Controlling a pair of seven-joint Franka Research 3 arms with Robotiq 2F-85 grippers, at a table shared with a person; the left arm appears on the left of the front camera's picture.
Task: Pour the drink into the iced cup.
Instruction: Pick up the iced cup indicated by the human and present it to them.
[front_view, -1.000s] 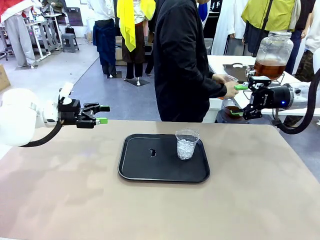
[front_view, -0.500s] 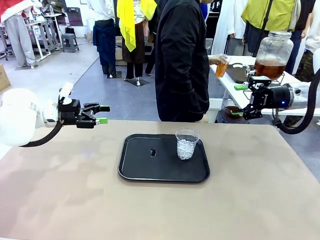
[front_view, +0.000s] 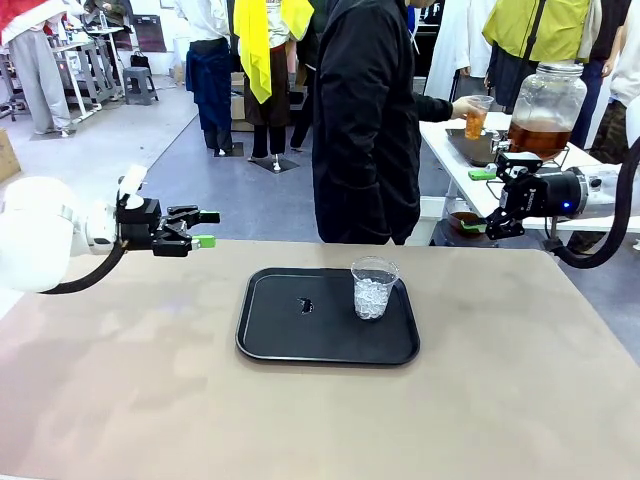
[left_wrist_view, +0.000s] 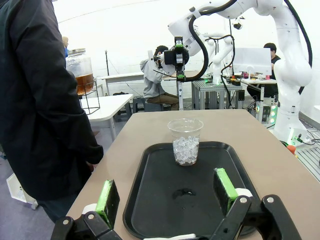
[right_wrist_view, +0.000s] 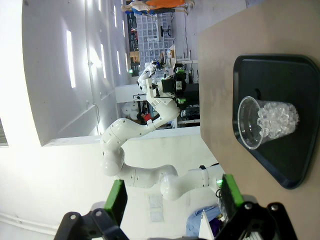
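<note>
Partly hidden behind right gripper (front_view: 476, 200): jar (front_view: 548, 85) holding drink (front_view: 540, 135); left gripper (front_view: 207, 229), right gripper wide, empty.

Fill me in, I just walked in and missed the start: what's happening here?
A person in black stands at the side table, holding a small cup of amber drink near the dispenser jar. The iced cup sits on the black tray on the main table. The left pincer and right pincer hover open at the table's far corners, holding nothing.
</note>
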